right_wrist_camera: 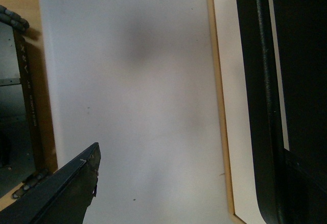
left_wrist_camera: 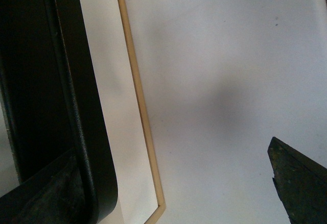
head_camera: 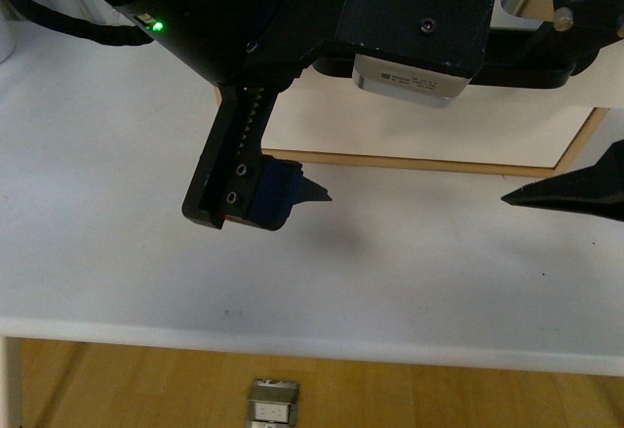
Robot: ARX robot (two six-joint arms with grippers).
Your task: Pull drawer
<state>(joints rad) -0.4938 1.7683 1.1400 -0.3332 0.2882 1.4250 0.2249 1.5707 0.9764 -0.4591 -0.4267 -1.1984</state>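
The drawer (head_camera: 439,131) shows as a white panel edged in light wood at the back of the table, mostly covered by my arms. Its notch is hidden. In both wrist views a long black bar (left_wrist_camera: 56,81) (right_wrist_camera: 253,81) runs along the white panel (left_wrist_camera: 110,106) (right_wrist_camera: 240,106); it looks like the handle. My left gripper (head_camera: 292,199) (left_wrist_camera: 168,193) hangs open just in front of the panel's left end. One dark fingertip (left_wrist_camera: 296,183) is over bare table. My right gripper (head_camera: 575,192) (right_wrist_camera: 184,193) is open near the panel's right end, with nothing between its fingers (right_wrist_camera: 66,188).
The white table (head_camera: 107,252) stretches from the panel to its front edge (head_camera: 312,340). Below lies a wooden floor with a small grey metal box (head_camera: 271,410). A metal frame (right_wrist_camera: 20,106) shows past the table's edge in the right wrist view.
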